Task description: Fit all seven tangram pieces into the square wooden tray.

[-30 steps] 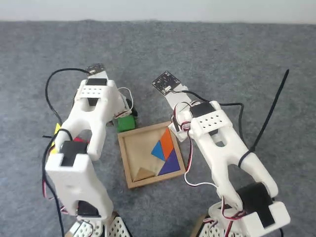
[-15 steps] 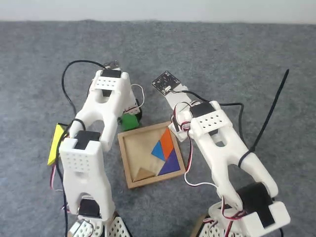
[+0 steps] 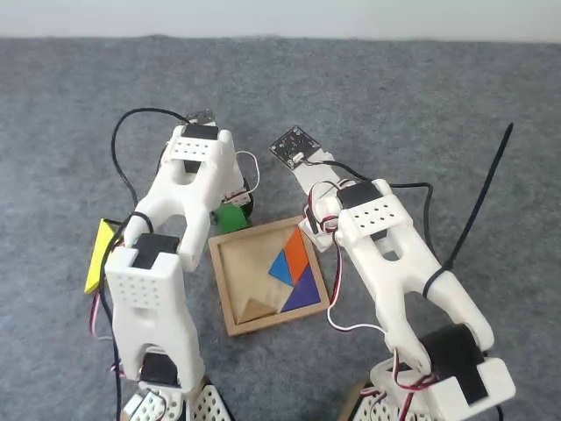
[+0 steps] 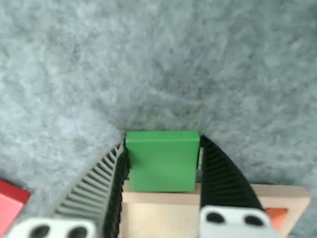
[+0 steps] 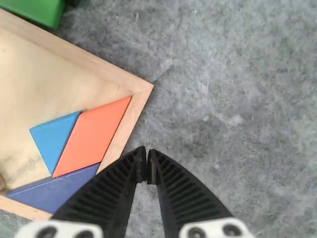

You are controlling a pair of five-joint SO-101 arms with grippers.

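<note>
The left claw (image 4: pixel 163 145), pinching the green square (image 3: pixel 230 217), is at the wooden tray's (image 3: pixel 254 230) upper-left corner, ready for placing; the right claw (image 5: pixel 147 159) stays pressed together.

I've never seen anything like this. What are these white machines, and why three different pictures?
Those are two small robot arms side by side, each ending in a two-fingered gripper. One picture looks down from a fixed camera above; the other two come from cameras on each arm's wrist. On the grey mat lies a square wooden tray holding an orange piece, a blue piece and a purple piece. A yellow piece lies outside it. The left gripper grips a green piece at the tray's edge; the right gripper is shut and empty, beside a tray corner.
</note>
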